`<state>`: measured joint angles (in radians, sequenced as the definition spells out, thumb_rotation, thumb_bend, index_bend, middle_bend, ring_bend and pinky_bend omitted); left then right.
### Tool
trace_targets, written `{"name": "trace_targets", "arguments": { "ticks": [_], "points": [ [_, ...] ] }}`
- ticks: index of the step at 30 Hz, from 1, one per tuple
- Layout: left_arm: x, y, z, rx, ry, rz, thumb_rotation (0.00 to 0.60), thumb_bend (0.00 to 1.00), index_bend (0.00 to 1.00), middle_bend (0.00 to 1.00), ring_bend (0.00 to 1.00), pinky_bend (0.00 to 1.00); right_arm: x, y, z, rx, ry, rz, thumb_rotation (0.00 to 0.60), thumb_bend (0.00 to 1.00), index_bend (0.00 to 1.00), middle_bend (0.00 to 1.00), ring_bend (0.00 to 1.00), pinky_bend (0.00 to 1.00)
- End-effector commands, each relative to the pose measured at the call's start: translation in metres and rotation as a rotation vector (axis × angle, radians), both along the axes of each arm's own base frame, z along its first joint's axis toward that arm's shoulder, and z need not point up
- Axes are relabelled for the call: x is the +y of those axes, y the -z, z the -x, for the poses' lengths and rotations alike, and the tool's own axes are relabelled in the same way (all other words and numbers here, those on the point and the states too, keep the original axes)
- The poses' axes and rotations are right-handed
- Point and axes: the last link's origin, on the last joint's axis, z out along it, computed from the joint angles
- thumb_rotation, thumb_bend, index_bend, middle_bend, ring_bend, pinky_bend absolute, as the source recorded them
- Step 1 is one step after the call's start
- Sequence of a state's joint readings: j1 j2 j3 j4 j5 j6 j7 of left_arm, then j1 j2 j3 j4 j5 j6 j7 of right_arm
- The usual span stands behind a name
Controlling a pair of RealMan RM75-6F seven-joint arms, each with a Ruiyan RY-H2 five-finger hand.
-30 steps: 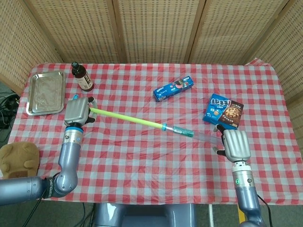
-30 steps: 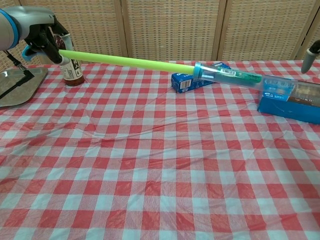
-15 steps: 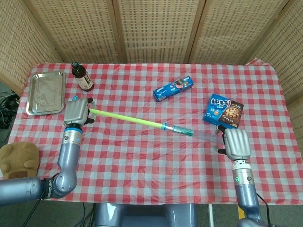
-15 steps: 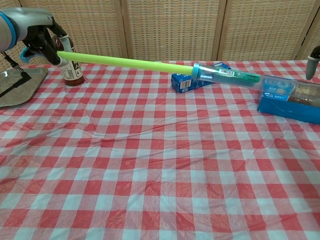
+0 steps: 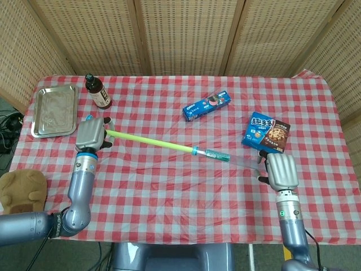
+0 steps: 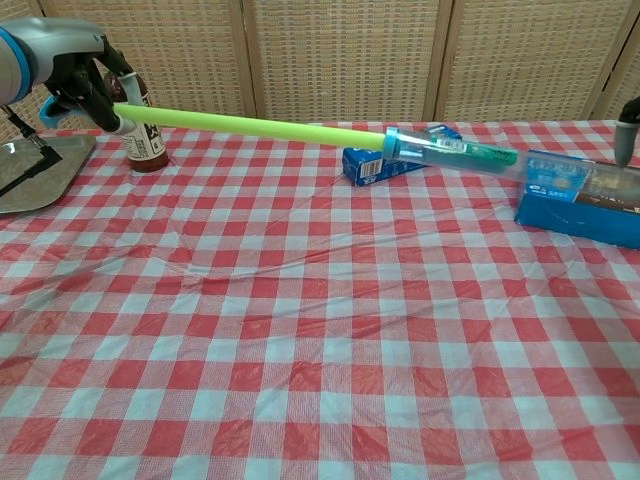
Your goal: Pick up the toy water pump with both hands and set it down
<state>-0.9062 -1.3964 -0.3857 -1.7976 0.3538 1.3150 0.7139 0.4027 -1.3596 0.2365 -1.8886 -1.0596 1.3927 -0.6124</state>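
The toy water pump (image 5: 169, 144) is a long green rod joined by a blue collar to a clear tube with a teal core. It stretches across the checked tablecloth and, in the chest view, the pump (image 6: 260, 125) hangs above the cloth, sloping down to the right. My left hand (image 5: 91, 134) grips the green rod's left end, also seen as the hand (image 6: 75, 75) at top left. My right hand (image 5: 281, 171) is closing around the clear tube's right end; only a dark bit of that hand (image 6: 628, 115) shows at the chest view's right edge.
A dark sauce bottle (image 5: 97, 91) stands just behind my left hand, with a metal tray (image 5: 54, 110) to its left. A long blue box (image 5: 207, 105) lies behind the pump's middle. A blue cookie box (image 5: 265, 134) sits close behind my right hand. A brown plush toy (image 5: 21, 189) lies off the table's left.
The pump has barely moved, with both hands still at its ends. In the chest view the right hand's visible part has dropped a little.
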Motion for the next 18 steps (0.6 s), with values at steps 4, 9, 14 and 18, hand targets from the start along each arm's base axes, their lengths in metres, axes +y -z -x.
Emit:
{"name": "trace_targets", "arguments": {
  "ticks": [4, 9, 14, 18],
  "points": [
    [0.0002, -0.0018, 0.0014, -0.002, 0.001, -0.002, 0.6, 0.71, 0.88, 0.96, 0.89, 0.8, 0.0009, 0.0048, -0.0011, 0.014, -0.003, -0.029, 0.6, 0.43, 0.46, 1.0, 1.0, 0.68],
    [0.0006, -0.0028, 0.0044, 0.0, -0.005, 0.0, 0.6, 0.71, 0.88, 0.96, 0.89, 0.8, 0.0002, 0.0063, -0.0015, 0.014, -0.004, -0.031, 0.6, 0.43, 0.44, 1.0, 1.0, 0.68],
    [0.0006, -0.0043, 0.0039, -0.008, -0.001, -0.002, 0.6, 0.71, 0.88, 0.96, 0.89, 0.8, -0.0005, 0.0074, 0.0005, 0.018, 0.008, -0.035, 0.6, 0.44, 0.51, 1.0, 1.0, 0.68],
    [0.0001, -0.0052, 0.0032, -0.006, 0.003, -0.004, 0.6, 0.71, 0.88, 0.96, 0.89, 0.8, -0.0007, 0.0069, 0.0001, 0.01, 0.002, -0.022, 0.6, 0.46, 0.57, 1.0, 1.0, 0.68]
  ]
}}
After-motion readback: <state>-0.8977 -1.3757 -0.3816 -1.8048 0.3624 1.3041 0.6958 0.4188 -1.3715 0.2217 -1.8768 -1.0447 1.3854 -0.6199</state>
